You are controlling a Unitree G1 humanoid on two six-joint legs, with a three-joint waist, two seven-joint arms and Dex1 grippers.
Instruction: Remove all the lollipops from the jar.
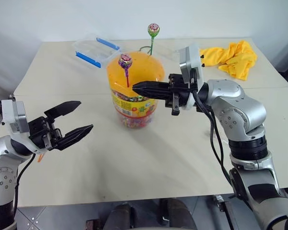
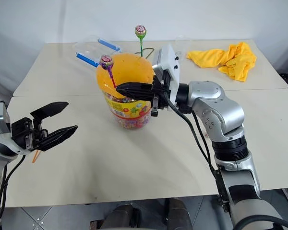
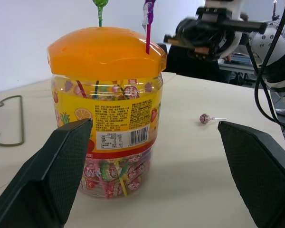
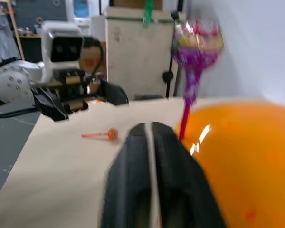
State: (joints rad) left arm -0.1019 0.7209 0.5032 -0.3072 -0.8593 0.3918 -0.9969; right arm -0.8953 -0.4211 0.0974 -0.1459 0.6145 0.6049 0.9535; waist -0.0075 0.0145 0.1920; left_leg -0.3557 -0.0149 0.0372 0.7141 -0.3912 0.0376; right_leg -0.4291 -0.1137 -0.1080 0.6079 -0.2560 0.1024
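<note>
While purple-wrapped lollipop (image 1: 125, 60) and green-pink lollipop (image 1: 153, 29) stand in orange-lidded clear plastic jar (image 1: 134, 91): orange lollipop (image 4: 107, 134) and pink lollipop (image 3: 205, 118) lying out on tabletop (image 1: 149, 158). Left gripper (image 1: 76, 120) jaws wide, empty; right gripper (image 1: 137, 87) jaws nearly closed, empty.

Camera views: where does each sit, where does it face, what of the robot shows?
Left eye view: on the head, looking forward and down at the clear plastic jar with domed orange lid; both arms show.
Right eye view: beside it, same scene, same arms.
Left wrist view: on that wrist, faces the jar side-on between its own open black fingers; right gripper beyond.
Right wrist view: on that wrist, looks over the lid toward the left gripper, past its own shut fingers.
Both wrist views share the purple-wrapped lollipop.
</note>
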